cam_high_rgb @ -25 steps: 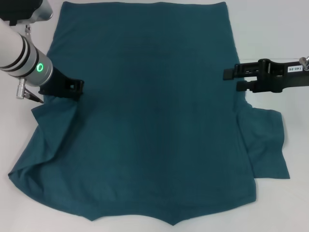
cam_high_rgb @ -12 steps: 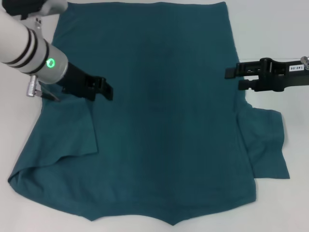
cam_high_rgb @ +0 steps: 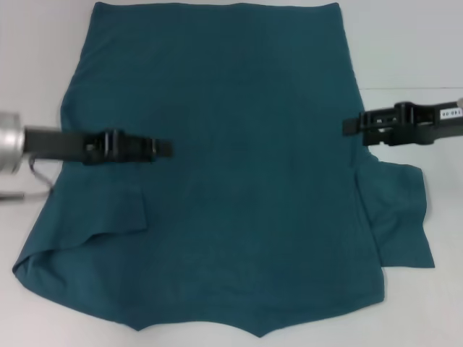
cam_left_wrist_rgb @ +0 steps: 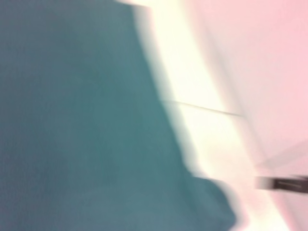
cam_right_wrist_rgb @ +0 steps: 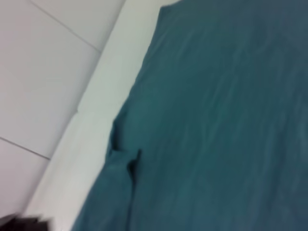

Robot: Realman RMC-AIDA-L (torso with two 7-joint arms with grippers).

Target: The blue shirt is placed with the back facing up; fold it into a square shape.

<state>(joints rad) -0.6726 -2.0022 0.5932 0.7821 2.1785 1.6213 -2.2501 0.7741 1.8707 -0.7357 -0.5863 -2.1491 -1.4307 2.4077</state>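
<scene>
Blue shirt (cam_high_rgb: 239,173): lies flat on the white table (cam_high_rgb: 405,43), plain side up, covering most of the head view; its straight hem edge is at the far side and the curved edge at the near side.
Left sleeve (cam_high_rgb: 94,210): folded inward onto the shirt body, its edge forming a flap near the left side.
Right sleeve (cam_high_rgb: 398,217): spread outward on the table, lying beside the body with some creases.
Left gripper (cam_high_rgb: 163,148): reaches in from the left, level and over the left part of the shirt, just above the folded sleeve; whether its fingers are spread or pressed together cannot be told, and no cloth is seen held in it.
Right gripper (cam_high_rgb: 351,124): at the right edge of the shirt, above the right sleeve; its finger state also cannot be told.
Writing: a small white label (cam_high_rgb: 450,113) sits on the right arm, its characters too blurred to read; no lettering shows on the shirt.
Left wrist view: teal cloth (cam_left_wrist_rgb: 86,125) beside the pale table edge.
Right wrist view: creased teal cloth (cam_right_wrist_rgb: 216,125) next to the white table.
</scene>
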